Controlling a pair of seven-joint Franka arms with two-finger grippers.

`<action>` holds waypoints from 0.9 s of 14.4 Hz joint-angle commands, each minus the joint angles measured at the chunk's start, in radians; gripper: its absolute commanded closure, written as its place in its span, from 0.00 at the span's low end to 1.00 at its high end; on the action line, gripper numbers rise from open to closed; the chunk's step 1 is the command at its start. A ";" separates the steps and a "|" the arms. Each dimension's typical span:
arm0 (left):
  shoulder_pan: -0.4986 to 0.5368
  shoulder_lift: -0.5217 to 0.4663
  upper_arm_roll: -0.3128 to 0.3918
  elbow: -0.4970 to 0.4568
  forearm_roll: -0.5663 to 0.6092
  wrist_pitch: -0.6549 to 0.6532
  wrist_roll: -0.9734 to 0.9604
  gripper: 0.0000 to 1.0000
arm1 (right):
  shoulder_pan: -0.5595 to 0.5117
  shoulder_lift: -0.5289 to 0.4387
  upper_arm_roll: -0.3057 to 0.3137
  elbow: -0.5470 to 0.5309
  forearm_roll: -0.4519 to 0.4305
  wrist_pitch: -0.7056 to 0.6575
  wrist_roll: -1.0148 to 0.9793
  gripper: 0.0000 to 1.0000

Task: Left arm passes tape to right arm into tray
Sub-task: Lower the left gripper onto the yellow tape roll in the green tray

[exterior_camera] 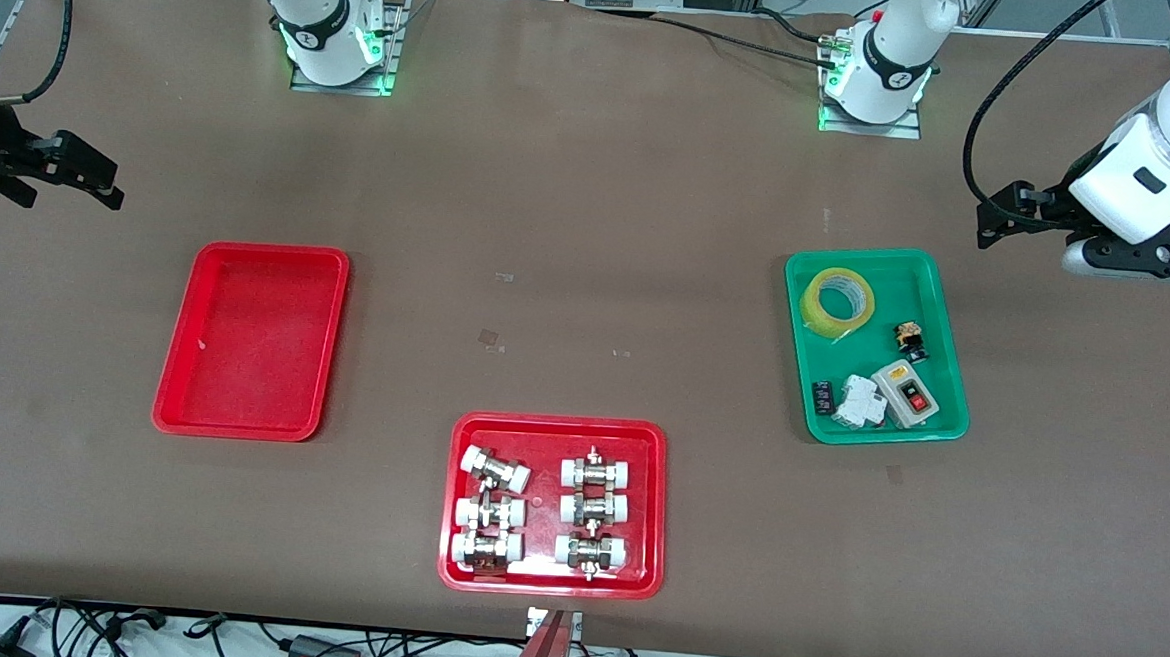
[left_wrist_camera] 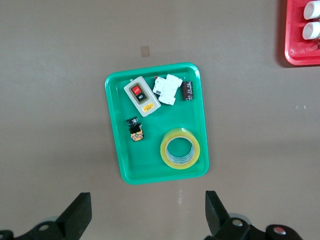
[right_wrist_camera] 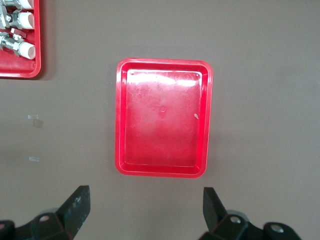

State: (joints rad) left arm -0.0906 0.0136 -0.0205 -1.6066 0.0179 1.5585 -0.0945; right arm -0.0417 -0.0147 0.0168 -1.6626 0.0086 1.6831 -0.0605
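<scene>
The tape (exterior_camera: pixel 838 302) is held in a tray (exterior_camera: pixel 950 388) toward the left arm's end of the table (exterior_camera: pixel 591 219); another tray (exterior_camera: pixel 169 387) is set toward the right arm's end.

No readable text anywhere. Switch box (left_wrist_camera: pixel 141 96) in green tray (left_wrist_camera: pixel 116 150): red and black buttons carry marks, yellow label beside them, all too small to read. Round dark emblems on both arm bases (exterior_camera: pixel 305 38) (exterior_camera: pixel 895 79), illegible. Tape (exterior_camera: pixel 839 302), red tray (exterior_camera: pixel 174 377): no print visible.
</scene>
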 commanded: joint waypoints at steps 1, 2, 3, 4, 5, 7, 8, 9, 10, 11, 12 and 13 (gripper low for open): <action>0.002 -0.018 -0.001 -0.019 -0.004 0.006 0.015 0.00 | -0.015 -0.027 0.008 0.001 0.005 -0.020 -0.018 0.00; 0.002 -0.018 -0.001 -0.021 -0.006 0.005 0.015 0.00 | -0.017 -0.027 0.006 0.003 0.007 -0.019 -0.013 0.00; 0.002 -0.018 -0.001 -0.021 -0.004 0.005 0.015 0.00 | -0.017 -0.027 0.003 0.000 0.007 -0.019 -0.015 0.00; 0.002 -0.018 -0.001 -0.019 -0.006 0.006 0.015 0.00 | -0.014 -0.025 0.003 0.000 0.007 -0.019 -0.015 0.00; 0.002 -0.018 -0.001 -0.019 -0.006 0.006 0.013 0.00 | -0.012 -0.025 0.003 0.000 0.007 -0.017 -0.015 0.00; 0.002 -0.004 -0.001 -0.021 -0.007 0.002 0.003 0.00 | -0.013 -0.024 0.003 0.000 0.007 -0.019 -0.015 0.00; 0.002 0.002 -0.001 -0.024 -0.007 -0.009 0.002 0.00 | -0.012 -0.022 0.003 0.000 0.007 -0.019 -0.015 0.00; 0.000 0.005 -0.001 -0.033 -0.009 -0.009 0.002 0.00 | -0.012 -0.022 0.003 0.000 0.005 -0.019 -0.015 0.00; 0.000 0.026 -0.001 -0.038 -0.009 -0.009 0.002 0.00 | -0.012 -0.022 0.003 0.000 0.005 -0.020 -0.015 0.00; 0.002 0.055 -0.001 -0.042 -0.007 -0.008 0.002 0.00 | -0.010 -0.022 0.003 0.000 0.005 -0.019 -0.015 0.00; -0.001 0.098 -0.001 -0.068 -0.007 0.011 0.002 0.00 | -0.009 -0.019 0.005 0.000 0.007 -0.019 -0.015 0.00; -0.007 0.156 -0.001 -0.093 -0.003 0.052 0.010 0.00 | -0.009 -0.015 0.005 0.000 0.007 -0.020 -0.016 0.00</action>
State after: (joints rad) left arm -0.0911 0.0697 -0.0205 -1.6695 0.0179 1.5614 -0.0944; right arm -0.0444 -0.0263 0.0159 -1.6627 0.0085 1.6759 -0.0606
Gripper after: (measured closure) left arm 0.000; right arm 0.000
